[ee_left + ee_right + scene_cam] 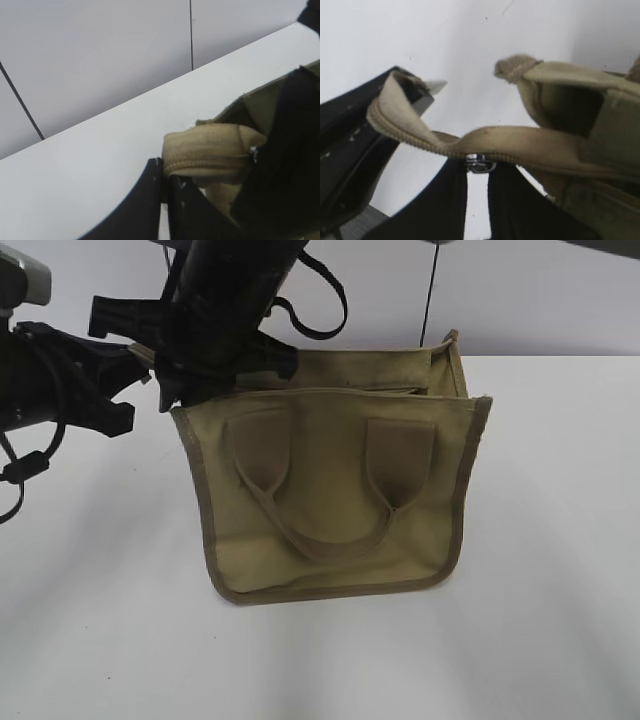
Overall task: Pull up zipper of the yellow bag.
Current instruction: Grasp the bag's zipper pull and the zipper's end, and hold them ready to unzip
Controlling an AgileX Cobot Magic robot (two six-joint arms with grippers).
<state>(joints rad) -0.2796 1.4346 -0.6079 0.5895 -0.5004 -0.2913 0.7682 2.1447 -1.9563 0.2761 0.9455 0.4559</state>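
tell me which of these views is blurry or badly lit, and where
Exterior view: the yellow bag is fairly sharp but dim, and the arms at upper left are near-black silhouettes. Left wrist view: the near dark fingers are soft, the zipper strip clearer. Right wrist view: the silver pull is sharp, the bag's right side blurred.

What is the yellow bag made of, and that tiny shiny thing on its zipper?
The yellow bag looks like matte woven canvas: soft folds, stitched binding. The zipper pull looks like polished metal, silvery and glinting.
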